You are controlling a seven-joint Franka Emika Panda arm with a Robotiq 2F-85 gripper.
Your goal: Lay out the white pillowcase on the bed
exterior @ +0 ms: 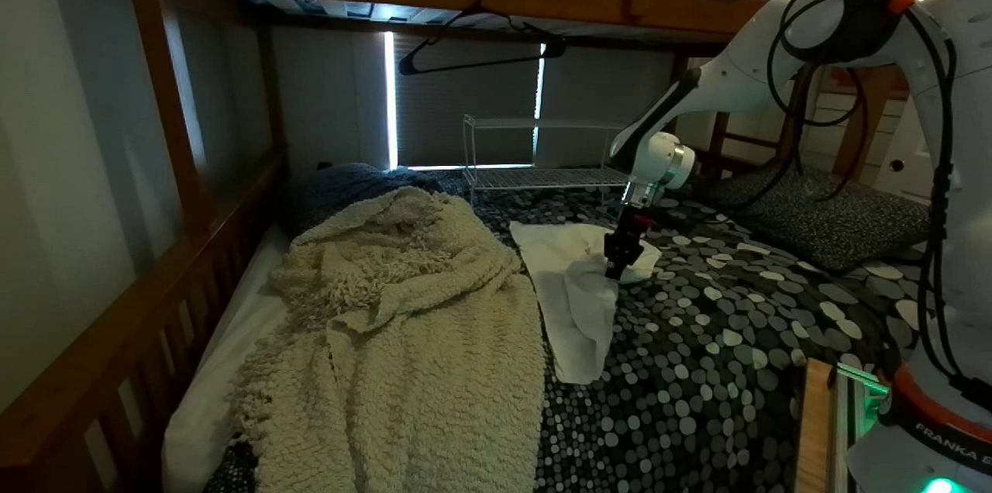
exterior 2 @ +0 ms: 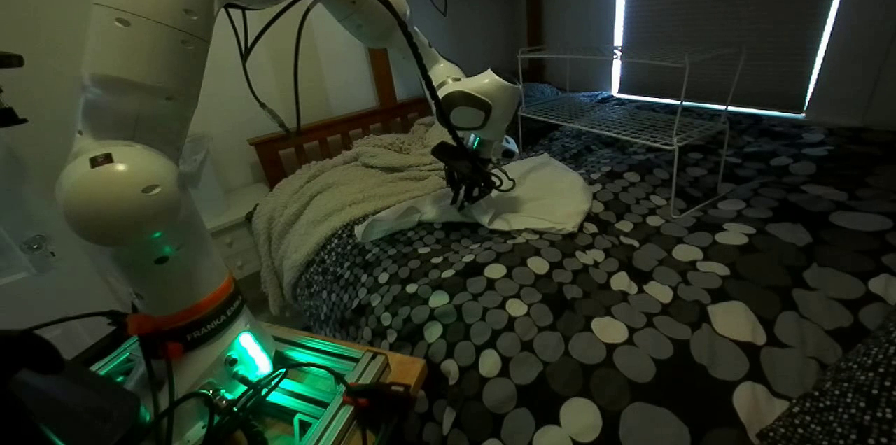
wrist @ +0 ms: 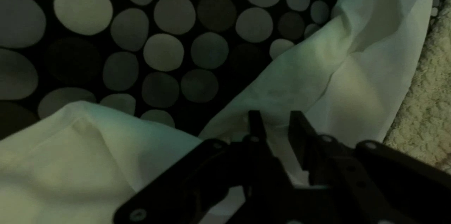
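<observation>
Rn, wht pillowcase (exterior: 572, 311) lies rumpled under end effector (wrist: 276, 114).

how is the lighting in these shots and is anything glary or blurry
In both exterior views, the lighting is dim, with bright strips edging the window blind; in an exterior view, a green light glares almost white; in the wrist view, the gripper is nearly black and blurry, the bed looks sharper, and soft shadows fall across the white pillowcase.

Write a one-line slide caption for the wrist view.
The gripper at the creased white pillowcase, not yet flat on the pebble-patterned bed, with the cream blanket at right.
</observation>
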